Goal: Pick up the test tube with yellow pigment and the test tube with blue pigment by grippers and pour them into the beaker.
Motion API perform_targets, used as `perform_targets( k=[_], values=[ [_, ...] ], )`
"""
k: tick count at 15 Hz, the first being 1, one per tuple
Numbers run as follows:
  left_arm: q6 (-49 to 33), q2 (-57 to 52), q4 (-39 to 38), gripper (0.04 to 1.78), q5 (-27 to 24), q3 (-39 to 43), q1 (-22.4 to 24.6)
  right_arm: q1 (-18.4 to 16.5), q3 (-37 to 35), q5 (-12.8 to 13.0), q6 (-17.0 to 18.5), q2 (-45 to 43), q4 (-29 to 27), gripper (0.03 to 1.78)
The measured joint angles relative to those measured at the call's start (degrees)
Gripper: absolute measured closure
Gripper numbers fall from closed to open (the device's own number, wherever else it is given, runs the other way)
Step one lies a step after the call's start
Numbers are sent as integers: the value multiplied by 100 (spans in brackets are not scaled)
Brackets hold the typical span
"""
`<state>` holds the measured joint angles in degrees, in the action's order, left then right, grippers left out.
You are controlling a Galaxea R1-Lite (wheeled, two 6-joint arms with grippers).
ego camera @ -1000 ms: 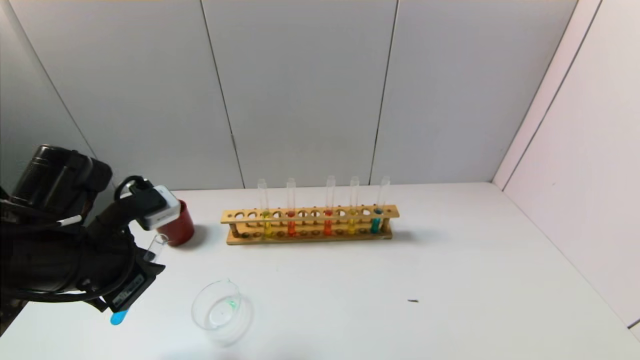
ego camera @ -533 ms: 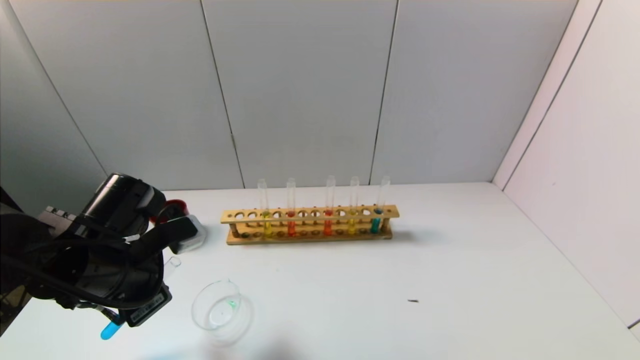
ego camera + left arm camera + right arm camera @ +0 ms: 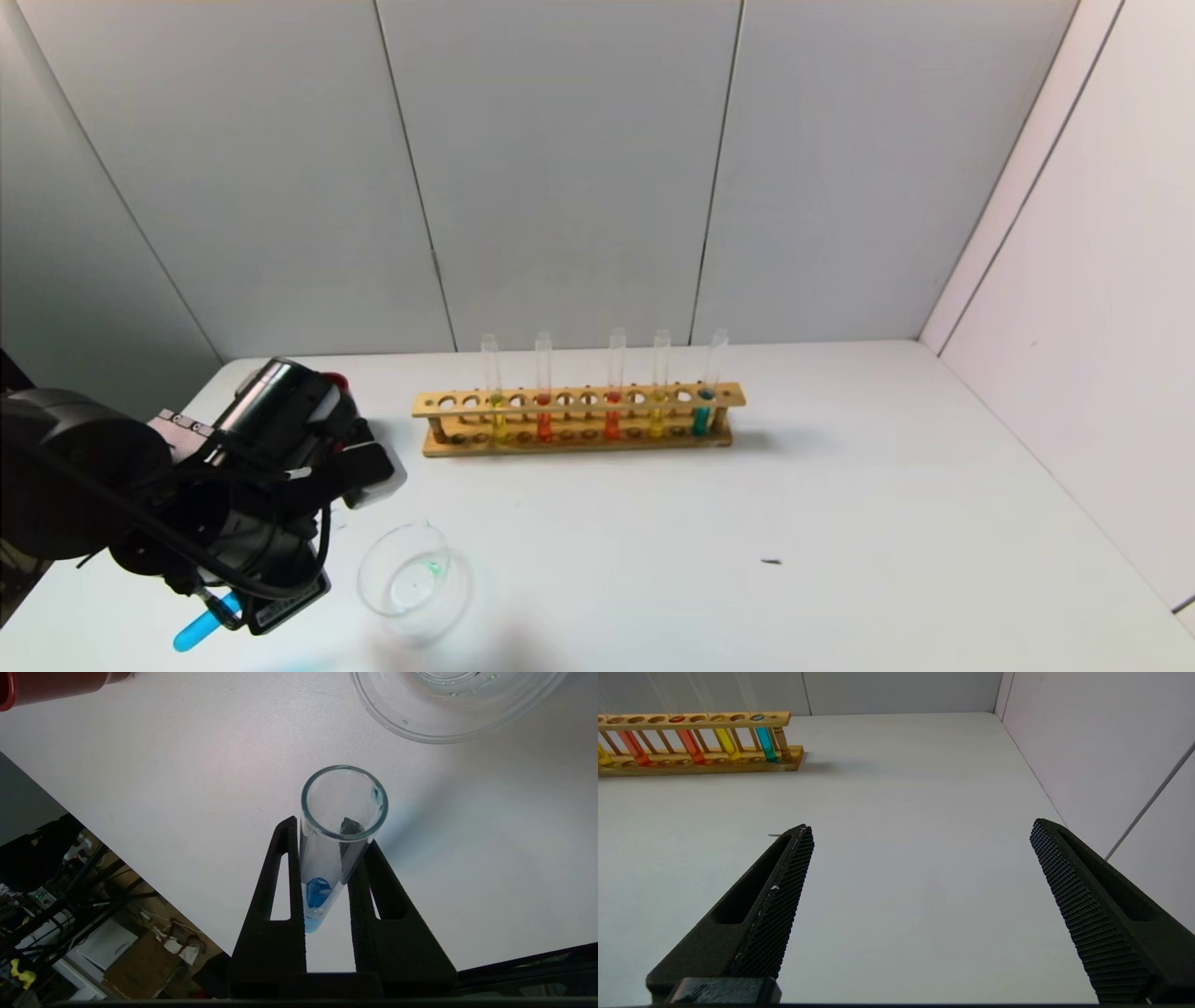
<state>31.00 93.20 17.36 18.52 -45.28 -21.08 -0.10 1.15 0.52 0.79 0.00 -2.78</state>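
Observation:
My left gripper is shut on the test tube with blue pigment and holds it tilted just left of the beaker. The tube's blue end points down and away from the beaker. In the left wrist view the tube sits between the fingers of my left gripper, with blue liquid low in it and its open mouth short of the beaker's rim. Two tubes with yellow liquid stand in the wooden rack. My right gripper is open and empty over bare table.
The rack also holds two orange-red tubes and a teal one. The dark-red cup is mostly hidden behind my left arm; it also shows in the left wrist view. The table's left edge is close to my left gripper.
My left arm has swung forward and down, covering the red cup. The blue tube has tilted further, its blue end moving down and left and its mouth turning toward the beaker.

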Motion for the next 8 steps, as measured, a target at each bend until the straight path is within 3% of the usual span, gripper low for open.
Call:
perform_targets(
  k=[8],
  values=[
    [144,711,238,150,590,-222,-279,0,0,0,-2,0,-2,11]
  ],
)
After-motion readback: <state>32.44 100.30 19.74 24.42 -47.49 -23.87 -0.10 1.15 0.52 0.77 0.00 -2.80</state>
